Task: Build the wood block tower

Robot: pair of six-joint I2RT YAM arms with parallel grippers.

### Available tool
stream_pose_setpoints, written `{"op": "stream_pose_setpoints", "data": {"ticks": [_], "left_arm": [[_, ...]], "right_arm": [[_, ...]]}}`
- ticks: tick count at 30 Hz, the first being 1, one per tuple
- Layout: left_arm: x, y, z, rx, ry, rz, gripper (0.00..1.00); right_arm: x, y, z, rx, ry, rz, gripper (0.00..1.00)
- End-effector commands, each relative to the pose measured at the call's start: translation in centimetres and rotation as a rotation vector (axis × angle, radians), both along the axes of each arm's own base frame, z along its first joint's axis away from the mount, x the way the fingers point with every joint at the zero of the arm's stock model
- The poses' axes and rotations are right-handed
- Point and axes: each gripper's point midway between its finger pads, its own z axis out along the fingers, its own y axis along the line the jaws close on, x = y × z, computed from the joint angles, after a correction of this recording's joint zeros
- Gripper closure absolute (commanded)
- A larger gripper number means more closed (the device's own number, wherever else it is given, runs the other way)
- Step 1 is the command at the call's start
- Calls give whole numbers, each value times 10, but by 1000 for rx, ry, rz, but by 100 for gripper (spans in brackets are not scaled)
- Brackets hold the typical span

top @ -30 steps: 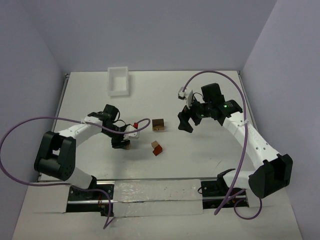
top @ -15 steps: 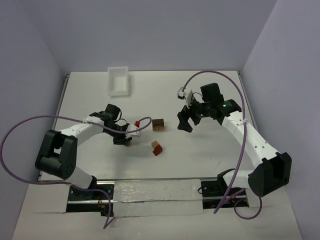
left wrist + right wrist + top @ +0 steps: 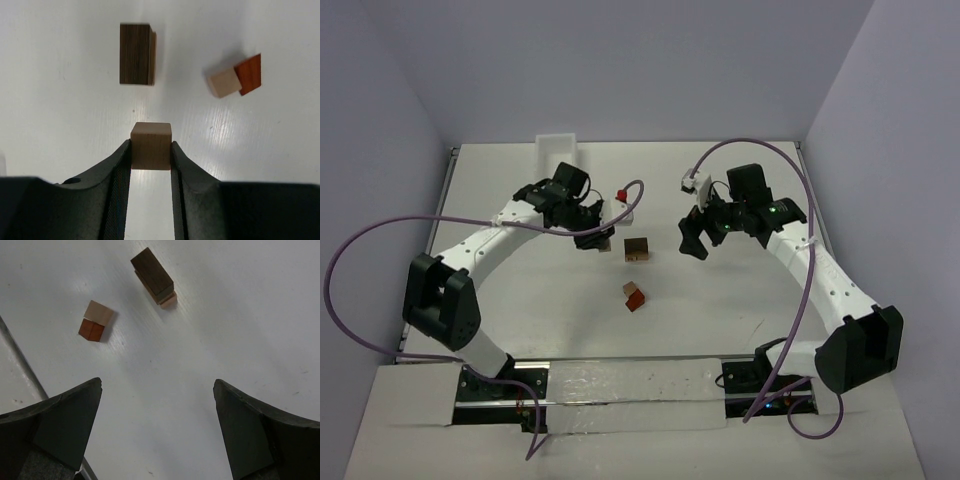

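The tower (image 3: 638, 248) stands near the middle of the desk (image 3: 700, 320), so far two pieces: a dark block (image 3: 152, 272) lying on a pale block (image 3: 167, 299) whose end peeps out below. Just left of it in the top view we see the left claw (image 3: 596, 240), pinching a tan cube (image 3: 151, 146) between its fingers (image 3: 117, 175), the cube apart from the tower; nearer the arm bases a tan block (image 3: 224, 82) and a red block (image 3: 249, 74) lie touching, side by side; the right claw (image 3: 693, 247) hangs right of the tower, spread wide and holding nothing; a white bin (image 3: 558, 143) sits at the far edge, partly hidden by the left arm.
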Motion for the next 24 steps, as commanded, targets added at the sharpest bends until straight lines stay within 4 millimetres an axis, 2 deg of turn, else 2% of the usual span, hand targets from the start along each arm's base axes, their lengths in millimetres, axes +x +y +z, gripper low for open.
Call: {"op": "stream_pose_setpoints", "data": {"ticks": [1, 8, 10, 15, 24], "left_arm": [[-1, -15, 9, 69, 68, 64, 94], [15, -36, 18, 97, 64, 56, 92], [21, -44, 13, 108, 81, 58, 92], [25, -58, 11, 112, 83, 43, 92], [24, -66, 5, 116, 60, 17, 92]], "right_arm": [[10, -13, 9, 13, -20, -27, 0], [16, -30, 9, 11, -11, -69, 0], [17, -32, 12, 12, -10, -80, 0], [19, -37, 20, 17, -25, -98, 0], [21, -41, 18, 9, -24, -110, 0]]}}
